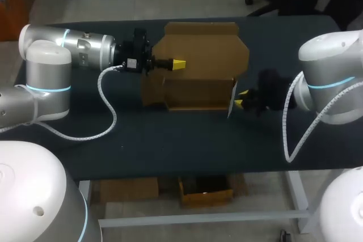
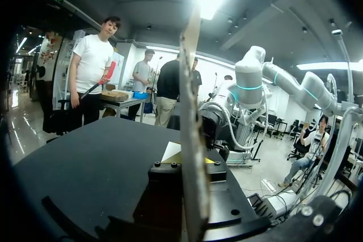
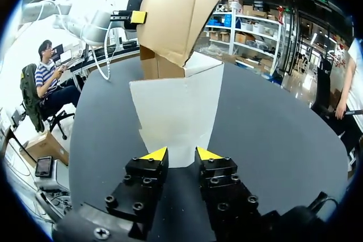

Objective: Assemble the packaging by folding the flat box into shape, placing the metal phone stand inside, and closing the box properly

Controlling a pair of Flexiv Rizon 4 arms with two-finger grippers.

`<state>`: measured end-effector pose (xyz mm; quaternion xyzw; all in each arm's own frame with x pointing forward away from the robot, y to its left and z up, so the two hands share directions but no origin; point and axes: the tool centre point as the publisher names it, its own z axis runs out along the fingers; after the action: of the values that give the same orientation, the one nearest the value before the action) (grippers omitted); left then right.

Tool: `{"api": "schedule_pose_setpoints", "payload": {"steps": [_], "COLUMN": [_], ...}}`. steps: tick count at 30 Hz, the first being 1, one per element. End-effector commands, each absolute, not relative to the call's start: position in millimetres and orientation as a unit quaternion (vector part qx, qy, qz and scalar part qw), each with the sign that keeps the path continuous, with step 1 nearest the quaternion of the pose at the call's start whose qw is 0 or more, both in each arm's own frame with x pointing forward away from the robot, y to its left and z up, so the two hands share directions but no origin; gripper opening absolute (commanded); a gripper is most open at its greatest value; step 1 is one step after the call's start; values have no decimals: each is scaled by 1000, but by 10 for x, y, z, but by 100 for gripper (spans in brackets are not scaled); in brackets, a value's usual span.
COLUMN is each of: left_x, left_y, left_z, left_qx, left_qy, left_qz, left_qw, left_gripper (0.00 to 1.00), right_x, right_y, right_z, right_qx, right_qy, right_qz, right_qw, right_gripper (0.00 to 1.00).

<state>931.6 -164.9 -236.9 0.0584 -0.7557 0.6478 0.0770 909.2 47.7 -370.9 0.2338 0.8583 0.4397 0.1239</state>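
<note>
right tool [image 3: 181,154]: at the right of the tabletop [image 1: 170,145], its two yellow tips a little apart and holding nothing; they sit just at the lower edge of the flap.
flap [image 3: 181,111]: the box's side flap, turned out toward the right tool. the head view shows it only as a thin pale edge; the right wrist view shows its whole white face.
box [image 1: 198,55]: brown cardboard, part folded, near the middle of the tabletop. a low front wall stands up, and a wide panel with cut corners stands raised behind it.
left tool [image 1: 178,63]: comes in from the left over the box, clamped on a cardboard wall of it. the left wrist view shows that wall edge-on, running straight between the fingers with no gap; the head view shows only one yellow tip against the cardboard.
right wrist view only: the left tool's yellow tip, far beyond the flap, beside the raised brown cardboard.
left wrist view only: the right arm [image 2: 249,83], beyond the cardboard wall.
tabletop: dark and matte; a white coiled cable [image 1: 108,114] from the left arm loops over it.
</note>
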Motion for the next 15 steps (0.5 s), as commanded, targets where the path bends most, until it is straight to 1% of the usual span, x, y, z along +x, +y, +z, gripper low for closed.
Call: {"api": "schedule_pose_setpoints", "payload": {"steps": [1, 3, 5, 7, 12, 15], "left_x": [9313, 9313, 9313, 9313, 9313, 9313], "left_y": [-1641, -1641, -1641, -1641, -1641, -1641], "left_z": [-2407, -2407, -2407, -2407, -2407, -2407], "left_qx": [59, 59, 59, 59, 59, 59], "left_qy": [-756, -756, -756, -756, -756, -756], "left_qz": [647, 647, 647, 647, 647, 647], "left_qw": [77, 77, 77, 77, 77, 77], "left_gripper": [0, 0, 0, 0, 0, 0], "right_x": [9107, 9107, 9107, 9107, 9107, 9107], "right_y": [467, 467, 467, 467, 467, 467], "right_z": [-3707, -3707, -3707, -3707, -3707, -3707], "right_qx": [232, 232, 232, 232, 232, 232], "right_qy": [859, 859, 859, 859, 859, 859], "right_qz": [440, 440, 440, 440, 440, 440], "right_qw": [120, 120, 120, 120, 120, 120], "right_gripper": [29, 29, 40, 40, 35, 37]}}
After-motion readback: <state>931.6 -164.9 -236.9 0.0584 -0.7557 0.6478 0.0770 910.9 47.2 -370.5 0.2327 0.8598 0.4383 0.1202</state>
